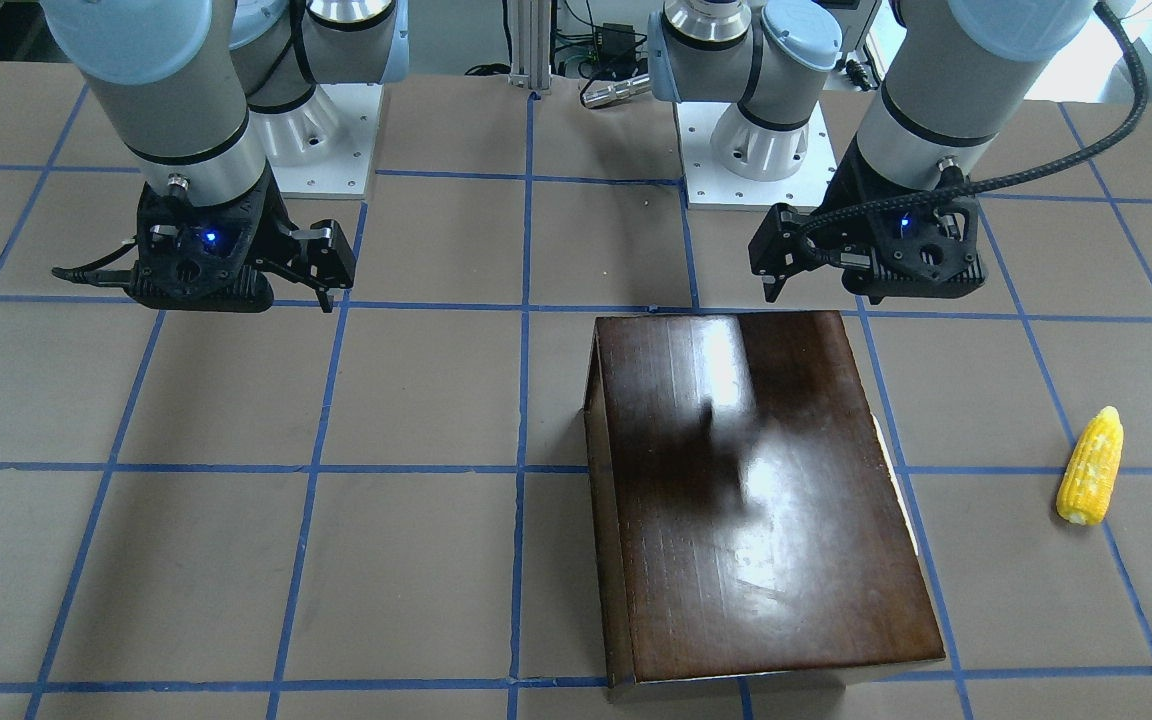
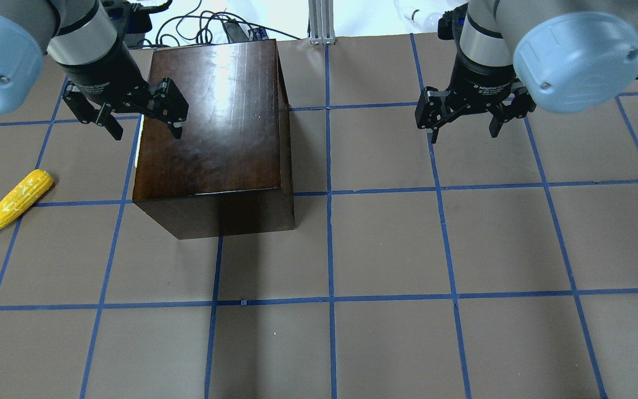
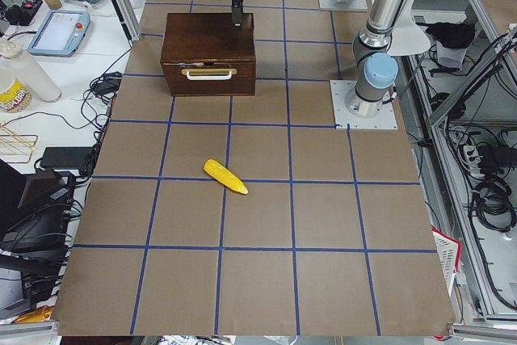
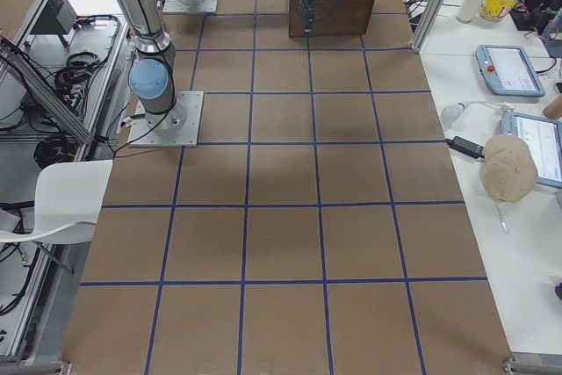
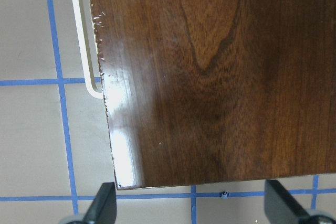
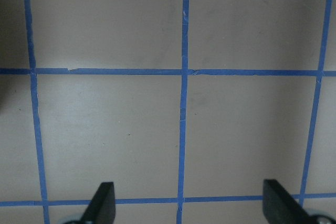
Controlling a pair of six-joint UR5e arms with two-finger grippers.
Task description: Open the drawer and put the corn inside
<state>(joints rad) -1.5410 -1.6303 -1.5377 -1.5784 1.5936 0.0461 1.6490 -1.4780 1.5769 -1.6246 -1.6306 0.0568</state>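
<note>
The box (image 2: 214,122) stood on the table (image 2: 385,249), and the overhead view gave its glossy top and two plain sides. Only the exterior left view showed the drawer (image 3: 208,78), pushed fully in, with its pale handle (image 3: 209,73) across the front. The left wrist view caught that handle as a thin loop jutting past the top's edge.

The left claw (image 2: 144,124) hung released, fingers spread, above the box's corner on the handle side. The right claw (image 2: 463,130) was likewise released, well apart from the box, with only bare taped table beneath it in its wrist view.

The corn (image 2: 17,202) lay flat on the table out from the drawer front, well apart from both claws. In the exterior right view it did not show.
</note>
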